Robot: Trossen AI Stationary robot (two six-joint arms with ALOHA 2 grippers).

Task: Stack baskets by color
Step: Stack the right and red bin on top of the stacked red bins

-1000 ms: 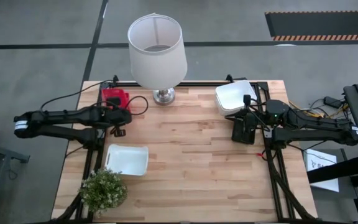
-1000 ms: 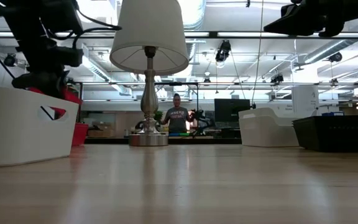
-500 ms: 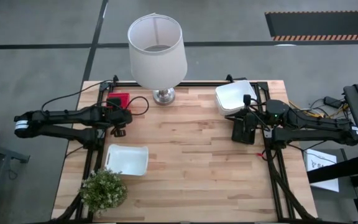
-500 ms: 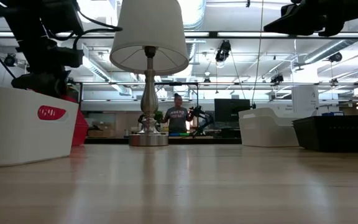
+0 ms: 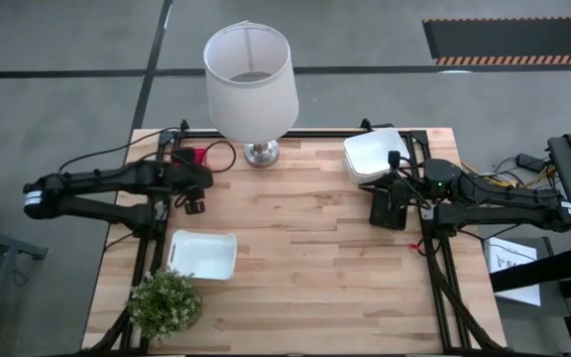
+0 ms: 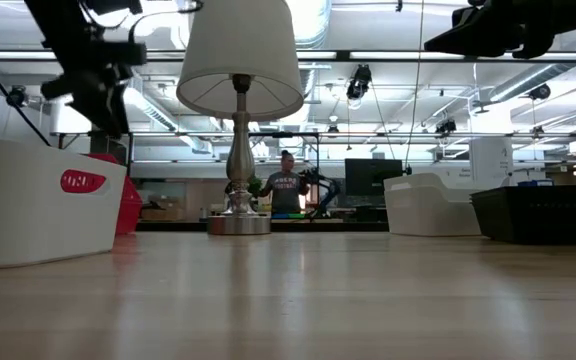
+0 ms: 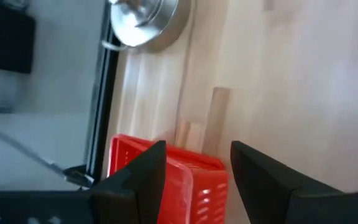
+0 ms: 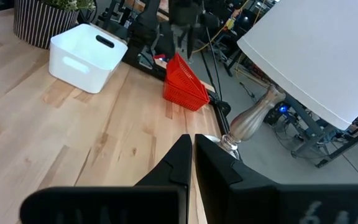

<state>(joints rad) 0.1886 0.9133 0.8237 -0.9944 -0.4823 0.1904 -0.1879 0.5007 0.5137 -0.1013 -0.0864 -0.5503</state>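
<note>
A red basket (image 7: 166,177) stands on the table at the far left, close to the lamp's base; the high view shows only a bit of it (image 5: 198,156) past my left arm. My left gripper (image 7: 197,149) hangs open above it, one finger to each side, touching nothing. A white basket (image 5: 203,254) sits open side up near the left edge. White baskets (image 5: 375,156) stand open side up at the far right, with a black basket (image 6: 538,213) just nearer. My right gripper (image 8: 191,142) is shut and level, high over the black basket.
A tall lamp with a white shade (image 5: 251,74) stands at the far middle on a metal base (image 7: 145,18). A potted plant (image 5: 167,302) fills the near left corner. Bare wood (image 5: 305,268) spreads across the middle and near right. A person stands far behind the table (image 6: 286,190).
My left gripper has opened and let go of the red basket, then risen away from it. The basket has settled lower on the table at the far left and stays there. My right arm has kept still.
</note>
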